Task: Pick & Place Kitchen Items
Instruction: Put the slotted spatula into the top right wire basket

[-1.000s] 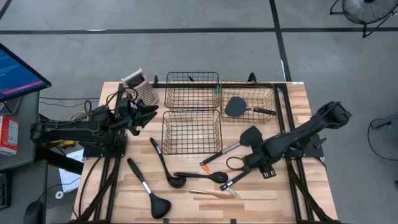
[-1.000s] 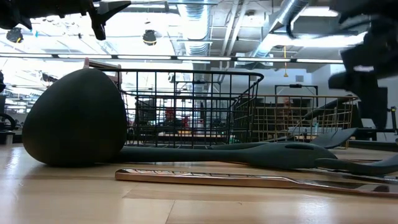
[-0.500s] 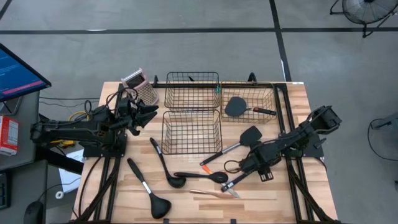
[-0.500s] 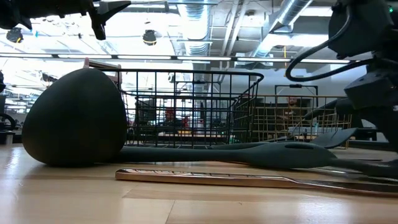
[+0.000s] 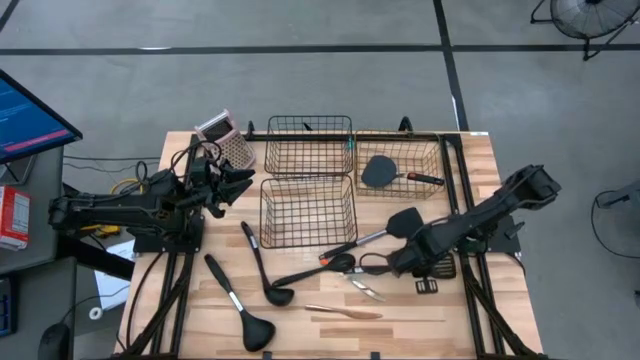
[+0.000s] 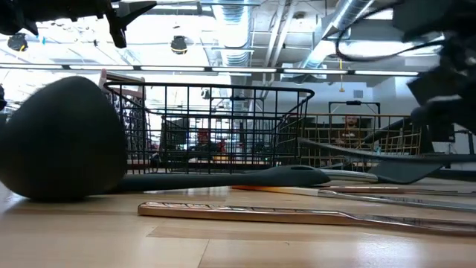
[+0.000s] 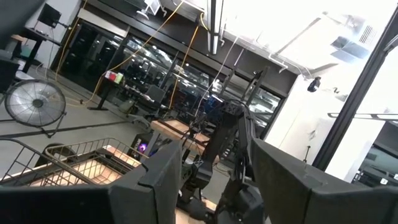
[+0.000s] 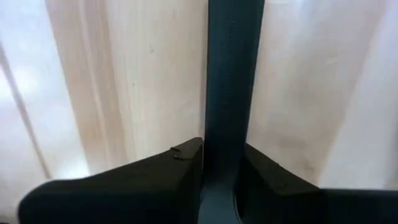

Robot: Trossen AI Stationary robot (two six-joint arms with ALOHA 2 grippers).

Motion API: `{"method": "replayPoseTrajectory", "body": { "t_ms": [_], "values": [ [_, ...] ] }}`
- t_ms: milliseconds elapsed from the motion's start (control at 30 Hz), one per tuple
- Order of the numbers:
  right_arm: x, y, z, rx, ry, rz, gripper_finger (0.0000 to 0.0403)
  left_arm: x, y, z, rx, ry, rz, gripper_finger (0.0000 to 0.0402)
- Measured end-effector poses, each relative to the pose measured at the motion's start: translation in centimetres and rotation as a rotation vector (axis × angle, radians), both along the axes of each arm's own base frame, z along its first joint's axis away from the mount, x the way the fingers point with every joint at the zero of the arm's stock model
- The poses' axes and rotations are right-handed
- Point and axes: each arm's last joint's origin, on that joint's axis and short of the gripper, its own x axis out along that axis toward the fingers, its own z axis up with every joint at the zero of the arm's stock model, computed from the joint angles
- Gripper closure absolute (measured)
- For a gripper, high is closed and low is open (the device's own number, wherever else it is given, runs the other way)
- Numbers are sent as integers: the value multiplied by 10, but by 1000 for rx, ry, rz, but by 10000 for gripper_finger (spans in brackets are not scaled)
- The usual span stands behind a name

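My right gripper [image 5: 405, 261] points down near the table's right side, shut on a long black utensil [image 6: 372, 154]. The utensil runs from the gripper toward the table's left, above the wood. Lying flat on the table are two black ladles [image 5: 240, 308] [image 5: 262, 265], a black spoon [image 5: 310, 272], an orange-tipped black turner [image 5: 375, 235], a small metal piece [image 5: 366, 290] and a copper piece [image 5: 342, 312]. Another black turner [image 5: 381, 172] lies in the far right basket. My left gripper [image 7: 214, 186] waits open, raised at the far left [image 5: 228, 180]. My right gripper pinches the black utensil's flat handle [image 8: 231, 112] between its two fingers [image 8: 180, 168], which come from above and lie across it. The utensil is lifted clear and about level, its free end [image 6: 301, 141] toward the table's left.
Two black wire baskets [image 5: 308, 132] [image 5: 306, 212] stand at the far middle, with a gold wire basket [image 5: 420, 150] to their right. A pink-topped grater [image 5: 224, 138] stands far left. People show in the room beyond the table.
My right gripper dipped onto the table, took hold of the black utensil and raised it, so it now hangs level above the wood. The black spoon on the table has swung, its right end going toward the far edge. A ladle's bowl has shifted a little.
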Motion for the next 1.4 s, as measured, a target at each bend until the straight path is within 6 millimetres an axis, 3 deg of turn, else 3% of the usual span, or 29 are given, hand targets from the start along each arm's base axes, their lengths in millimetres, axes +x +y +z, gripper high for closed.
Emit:
{"method": "replayPoseTrajectory", "body": {
  "t_ms": [133, 300, 567, 800, 1033, 1233, 1400],
  "values": [
    [0, 2, 24, 93, -61, -15, 339, 0, 0, 0, 0, 0, -1, 226],
    [7, 6, 72, 213, -239, -62, 338, 0, 0, 0, 0, 0, 0, 226],
    [13, -11, 169, 420, -726, -246, 337, 0, 0, 0, 0, 0, 0, 226],
    [1, -36, 233, 525, -1219, -300, 336, 0, 0, 0, -1, 0, -1, 226],
    [-10, -47, 264, 572, -1510, -237, 336, 0, 0, 0, -1, -1, -1, 226],
    [-14, -43, 289, 795, -1714, -44, 336, 0, 0, 0, -1, 0, -1, 226],
    [-18, -43, 302, 857, -1846, 26, 336, 0, 0, 0, -1, -1, -1, 226]
  ]
}}
